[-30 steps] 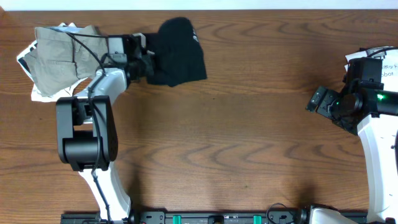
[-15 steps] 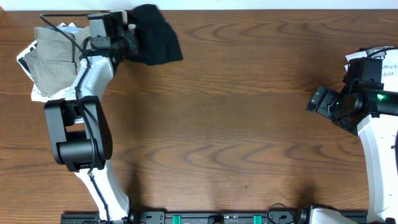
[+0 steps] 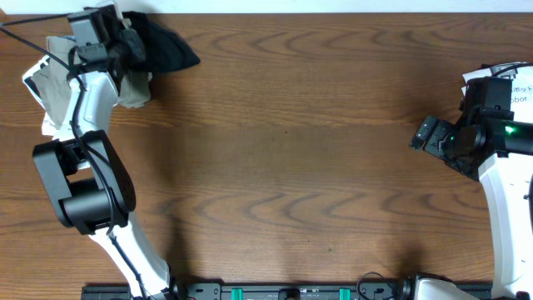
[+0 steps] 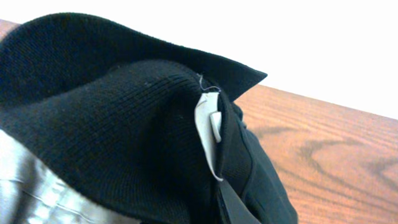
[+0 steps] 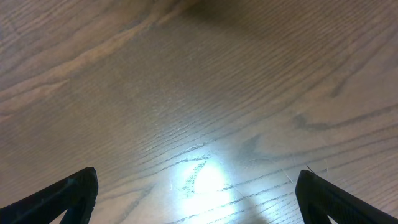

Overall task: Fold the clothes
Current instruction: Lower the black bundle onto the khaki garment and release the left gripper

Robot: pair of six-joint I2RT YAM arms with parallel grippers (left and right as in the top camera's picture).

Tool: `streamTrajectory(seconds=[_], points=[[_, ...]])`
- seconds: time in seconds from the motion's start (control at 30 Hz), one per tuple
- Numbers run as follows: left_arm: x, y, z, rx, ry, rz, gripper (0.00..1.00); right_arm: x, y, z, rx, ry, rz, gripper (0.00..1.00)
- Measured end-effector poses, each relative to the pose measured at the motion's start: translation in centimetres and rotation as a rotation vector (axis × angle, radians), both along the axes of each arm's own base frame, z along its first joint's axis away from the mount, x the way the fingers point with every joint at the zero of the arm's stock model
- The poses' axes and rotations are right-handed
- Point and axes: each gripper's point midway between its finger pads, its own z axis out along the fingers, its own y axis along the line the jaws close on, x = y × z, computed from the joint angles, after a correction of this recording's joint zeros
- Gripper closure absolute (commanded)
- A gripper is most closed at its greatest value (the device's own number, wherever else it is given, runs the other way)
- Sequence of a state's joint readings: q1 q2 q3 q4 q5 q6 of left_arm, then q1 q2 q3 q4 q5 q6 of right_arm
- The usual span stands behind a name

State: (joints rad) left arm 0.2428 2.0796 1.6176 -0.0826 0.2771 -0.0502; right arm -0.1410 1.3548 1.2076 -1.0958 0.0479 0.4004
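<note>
Clothes (image 3: 137,87) lie bunched at the far left corner of the table (image 3: 291,167), and your left gripper (image 3: 132,48) is right among them. The black knit garment (image 3: 166,52) is held up in that gripper and runs away from it to the right along the back edge, narrowing to a point, so its long axis follows the edge and not the depth of the table. Beside and beneath the arm you have a khaki garment (image 3: 57,75) and, at the outer edge of the heap, a white printed piece (image 3: 32,79). From the left wrist the black knit (image 4: 112,124) fills about half the view, humped up close to the lens with its white label (image 4: 208,130) showing at a fold. The fingers are buried under it, pinching the cloth. Your right gripper (image 3: 426,136) hangs over bare wood at the opposite side of the table, well apart from every garment. Its jaws stand wide with nothing between them, as the right wrist view (image 5: 196,177) confirms, and a printed sheet (image 3: 491,73) lies just behind that arm. The left arm is by far the nearer one, so any pull on the black garment looks like its job. It is carrying the piece leftward, probably to lay it on the khaki garment.
</note>
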Motion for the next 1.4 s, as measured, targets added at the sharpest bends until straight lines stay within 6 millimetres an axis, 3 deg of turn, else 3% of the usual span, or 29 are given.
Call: streamTrajectory(seconds=[0.23,0.47,0.57,0.77,1.1,1.4], points=[[-0.2,1.6,2.3,0.017,-0.033,0.035,0.86,0.0,0.0,0.0,0.0,0.0,0.0,0.01],[-1.6,4.5,7.0,0.06,-0.103,0.113,0.86,0.0,0.0,0.0,0.0,0.0,0.0,0.01],[-2.2,6.1,8.0,0.07,-0.117,0.147,0.86,0.0,0.0,0.0,0.0,0.0,0.0,0.01],[-3.0,8.2,7.8,0.076,-0.107,0.192,0.86,0.0,0.0,0.0,0.0,0.0,0.0,0.01],[-3.7,8.3,6.8,0.021,-0.063,0.225,0.86,0.0,0.0,0.0,0.0,0.0,0.0,0.01],[-6.4,10.2,4.1,-0.06,0.065,0.309,0.83,0.0,0.0,0.0,0.0,0.0,0.0,0.01]])
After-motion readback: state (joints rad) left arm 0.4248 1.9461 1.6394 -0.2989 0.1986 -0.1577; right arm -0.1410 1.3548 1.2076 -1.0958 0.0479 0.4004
